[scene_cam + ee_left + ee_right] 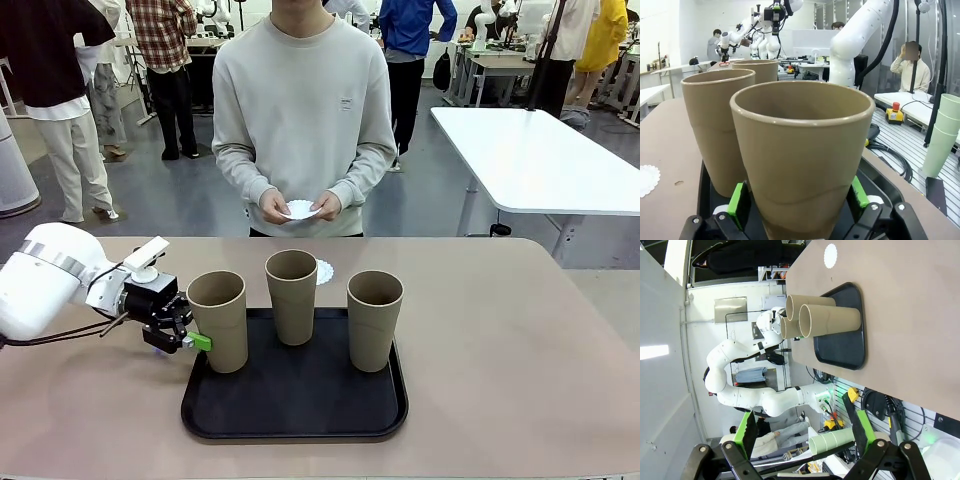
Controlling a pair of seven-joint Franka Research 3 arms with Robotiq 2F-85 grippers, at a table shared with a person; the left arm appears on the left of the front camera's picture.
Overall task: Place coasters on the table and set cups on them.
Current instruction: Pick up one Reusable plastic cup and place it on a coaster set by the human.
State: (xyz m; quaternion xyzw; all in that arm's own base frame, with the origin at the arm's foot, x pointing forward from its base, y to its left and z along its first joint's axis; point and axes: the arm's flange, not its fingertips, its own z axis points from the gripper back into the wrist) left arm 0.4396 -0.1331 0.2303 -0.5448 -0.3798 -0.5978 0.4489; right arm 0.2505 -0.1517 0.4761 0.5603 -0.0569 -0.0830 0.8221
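Observation:
Three tan cups stand on a black tray (300, 418) on the beige table (520, 340): left cup (219, 333), middle cup (292, 295), right cup (374, 320). My left gripper (198, 341) is open, with its jaws on either side of the left cup's lower part (802, 150) and the green pads (737, 200) beside its wall. One white lacy coaster (322, 271) lies on the table behind the middle cup, also seen as coaster (647, 180) and coaster (830, 256). The person's hands hold another coaster (300, 210). My right gripper (800, 415) is open and holds nothing, well away from the tray (840, 347).
The person stands at the table's far edge, hands at waist height. A white table (540, 160) stands behind on the right. Bare tabletop lies to the right and left of the tray. A stack of pale green cups (942, 135) stands off the table.

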